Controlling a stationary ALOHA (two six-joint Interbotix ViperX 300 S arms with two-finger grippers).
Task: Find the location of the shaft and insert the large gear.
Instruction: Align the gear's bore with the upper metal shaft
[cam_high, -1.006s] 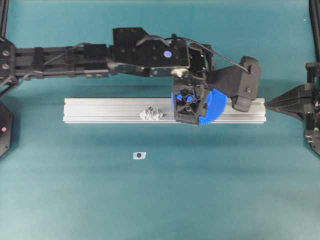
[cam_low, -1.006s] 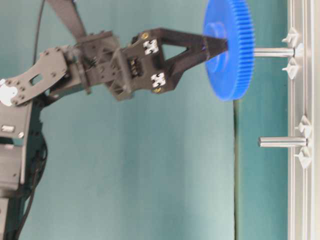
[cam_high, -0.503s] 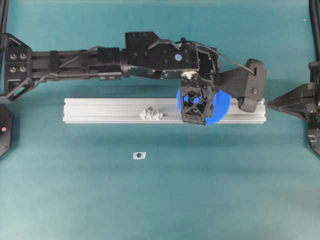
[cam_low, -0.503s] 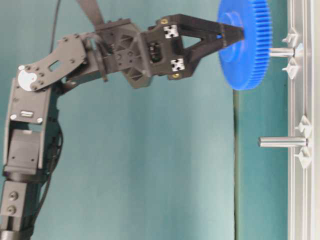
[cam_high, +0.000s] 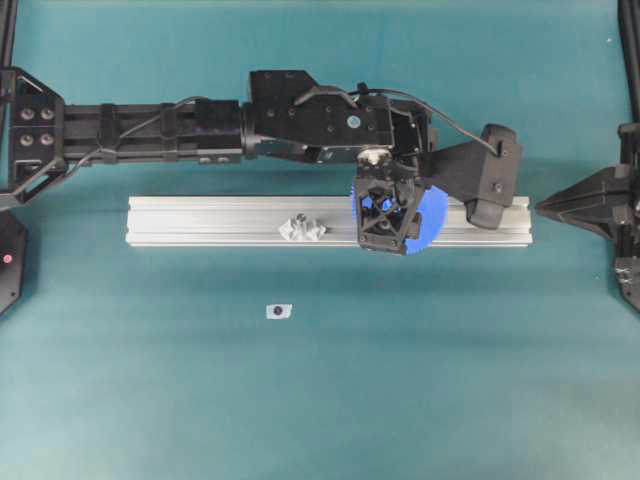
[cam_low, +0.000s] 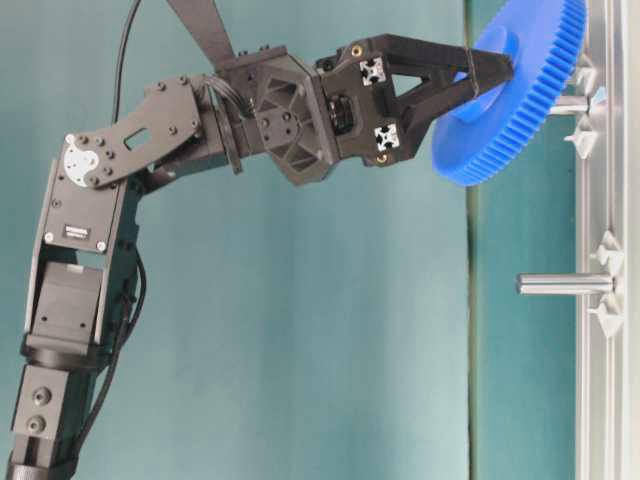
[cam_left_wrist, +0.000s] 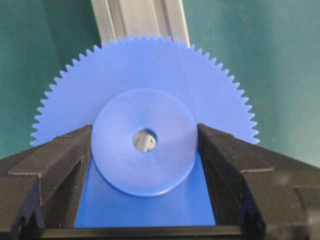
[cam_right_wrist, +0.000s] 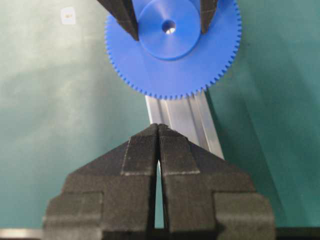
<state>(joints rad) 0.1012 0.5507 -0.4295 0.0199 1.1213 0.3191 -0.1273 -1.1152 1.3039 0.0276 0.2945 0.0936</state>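
Moved since a second ago: large gear (cam_low: 515, 95) carried closer to the rail, now tilted rather than square; only a short stub of shaft (cam_low: 567, 100) shows between gear and rail in the table-level view.
Left arm: reaches in from the left of the overhead view, wrist bent down over the rail.
Spare peg: bare and upright on the aluminium rail (cam_high: 210, 220), between clear bracket pieces (cam_high: 303, 228), left of the gear in the overhead view; not the target.
Small tag: pale scrap with a dark dot (cam_high: 278, 311) on the teal mat, well apart from the rail.
Left gripper (cam_high: 385, 205): holds the gear, fingers (cam_left_wrist: 60, 160) pressed against either side of the raised hub.
Gear location: over the right part of the rail, in front of the shaft; metal visible through the centre hole (cam_left_wrist: 145, 140) in the left wrist view.
Step in hand: finding the shaft with the gear's hole, gear not yet threaded on.
Next move calls for: levelling the gear square to the shaft, then pushing it on until it sits near the brackets; release only after that.
Risk: judged, a tilted bore may bind on the shaft.
Right gripper (cam_right_wrist: 159, 145): parked at the right edge, pads together, holding nothing.
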